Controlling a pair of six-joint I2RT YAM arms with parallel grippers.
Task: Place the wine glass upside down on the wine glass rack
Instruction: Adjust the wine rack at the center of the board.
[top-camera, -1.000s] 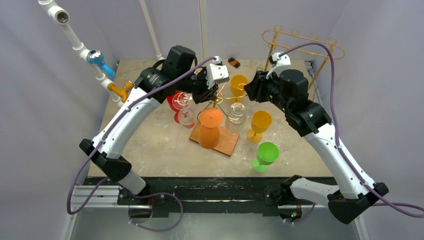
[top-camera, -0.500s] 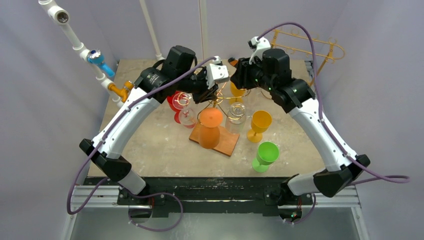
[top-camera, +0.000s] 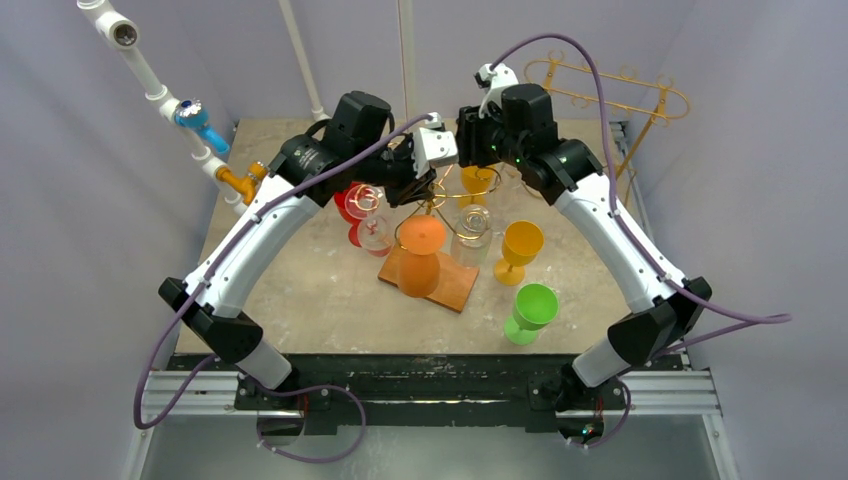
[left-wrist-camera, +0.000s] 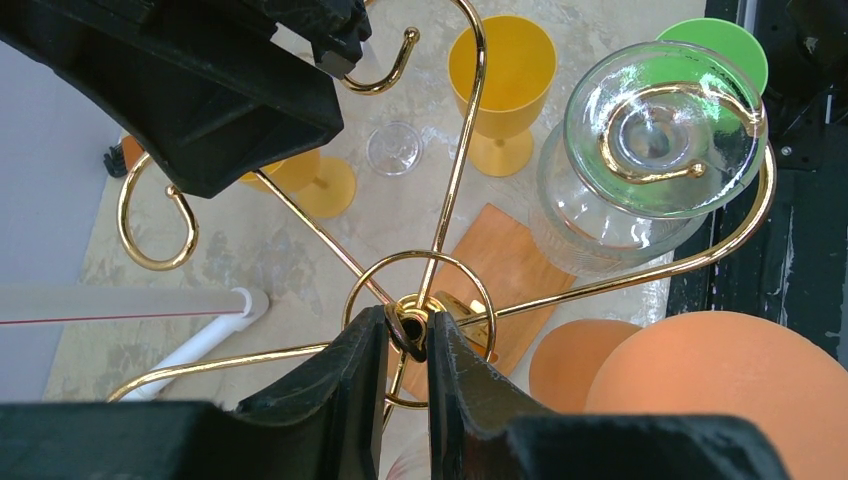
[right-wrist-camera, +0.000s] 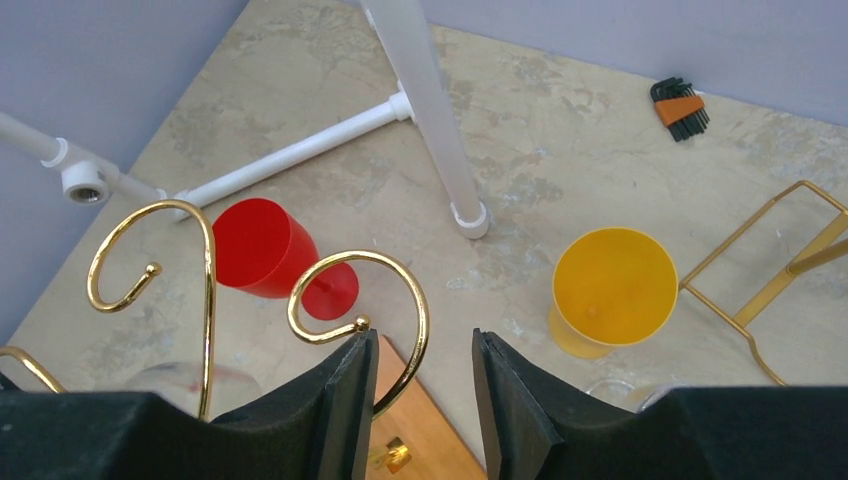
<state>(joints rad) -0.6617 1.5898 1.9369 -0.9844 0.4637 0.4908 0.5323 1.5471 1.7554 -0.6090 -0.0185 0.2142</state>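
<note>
The gold wine glass rack (top-camera: 436, 200) stands on a wooden base (top-camera: 455, 290) at mid-table. My left gripper (left-wrist-camera: 408, 335) is shut on the ring at the rack's top hub (left-wrist-camera: 425, 318). A clear wine glass (left-wrist-camera: 660, 130) and an orange one (top-camera: 421, 255) hang upside down from its arms. My right gripper (right-wrist-camera: 425, 350) hovers open and empty just above a curled hook (right-wrist-camera: 365, 300). On the table are a red glass (right-wrist-camera: 265, 250), two yellow glasses (right-wrist-camera: 612, 285) (top-camera: 520, 248) and a green glass (top-camera: 532, 310).
A second gold rack (top-camera: 610, 85) stands at the back right. White pipes with a blue valve (top-camera: 195, 118) run along the left wall, and a white post (right-wrist-camera: 430, 110) rises at the back. A set of hex keys (right-wrist-camera: 682, 108) lies at the back.
My right arm has swung left from beside the back yellow glass to just above the rack, close to the left wrist. The left arm has not moved.
</note>
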